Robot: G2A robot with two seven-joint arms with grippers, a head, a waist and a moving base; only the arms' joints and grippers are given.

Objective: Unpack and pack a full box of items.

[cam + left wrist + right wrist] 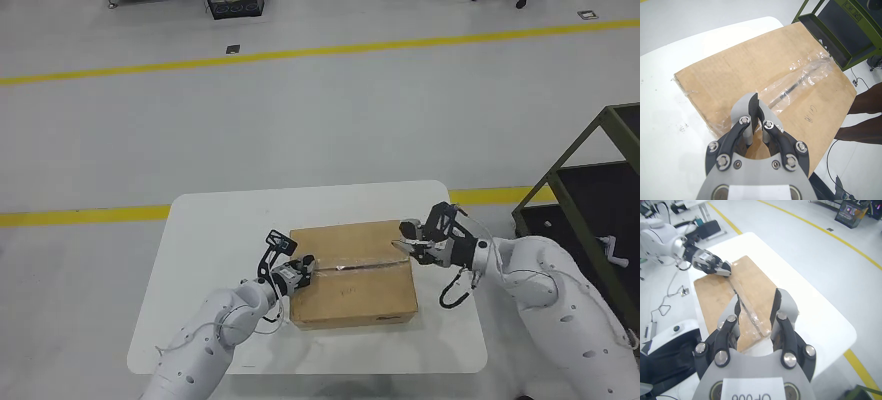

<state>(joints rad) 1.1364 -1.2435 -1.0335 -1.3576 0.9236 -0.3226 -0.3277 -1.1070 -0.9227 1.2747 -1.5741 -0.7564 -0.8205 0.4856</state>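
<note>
The cardboard box (355,275) (734,75) (753,283) is sitting in the lower-centre of the top view, on the white table (220,260) (659,94) (810,298), nearer the table's right half. Both top flaps are lying flat and meeting along the ctr seam, so the box is closed and whatever is inside is hidden. Clear tape (360,265) (800,75) (747,311) is running along that seam from end to end, wrinkled and lifting in places. A handwritten mark (809,116) is showing on one flap.

The left gripper (303,268) (755,98) (728,271) is resting at the box's left end in the top view, right on the seam, w/ its fingers pressed nearly together at the tape's end. Can't tell whether any tape is caught btwn them.

The right gripper (408,238) (757,293) is hovering at the box's right end in the top view, over the upper right corner area, w/ its fingers about half open and straddling the taped seam, pinching nothing.

A green metal rack (590,190) (829,32) is standing on the floor at the right edge of the top view, apart from the table. A yellow floor line (300,50) is crossing the upper part of that view.
</note>
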